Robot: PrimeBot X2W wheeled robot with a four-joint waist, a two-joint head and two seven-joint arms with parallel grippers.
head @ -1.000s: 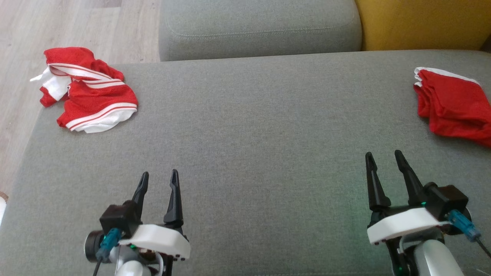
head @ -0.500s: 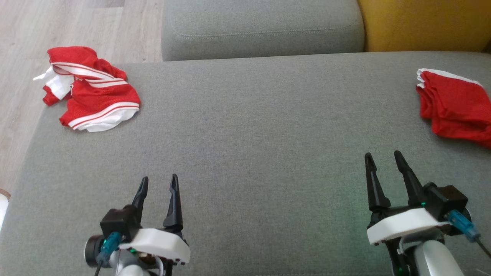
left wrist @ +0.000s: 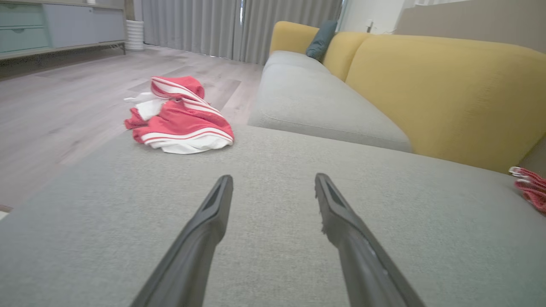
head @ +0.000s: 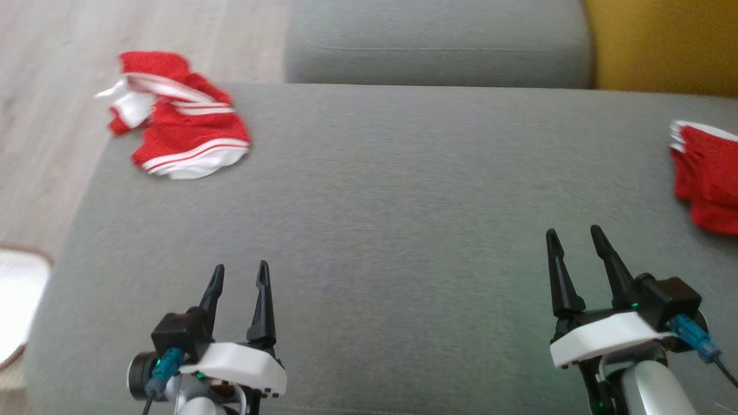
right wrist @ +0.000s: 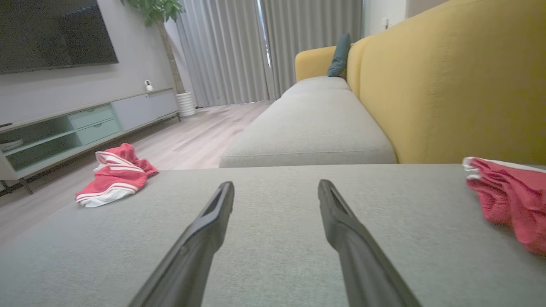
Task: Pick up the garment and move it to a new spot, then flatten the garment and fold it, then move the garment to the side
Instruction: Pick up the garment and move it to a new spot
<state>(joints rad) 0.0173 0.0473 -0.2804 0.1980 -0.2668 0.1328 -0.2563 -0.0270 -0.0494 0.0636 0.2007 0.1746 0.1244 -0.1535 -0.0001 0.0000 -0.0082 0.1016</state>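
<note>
Garment (head: 181, 135) lies crumpled at far left corner of cushion (head: 403, 202), untouched. We hold left gripper (head: 240, 266) and right gripper (head: 573, 230) spread, empty. Pickup step first: next we must reach left and pinch heap.

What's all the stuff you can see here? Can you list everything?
striped garment: 1, red and white, crumpled at the seat's far left corner
plain garment: 1, red with a white edge, at the seat's right side
seat: 1, grey, in front of the robot
seat cushion: 1, grey, beyond it
sofa back: 1, yellow, far right
pillow: 1, dark teal, far end of sofa
floor: 1, pale wood, left
cabinet: 1, pale green and grey, by the wall
curtains: several, grey, far end of room
left gripper: 1, black, open, lower left
right gripper: 1, black, open, lower right
</note>
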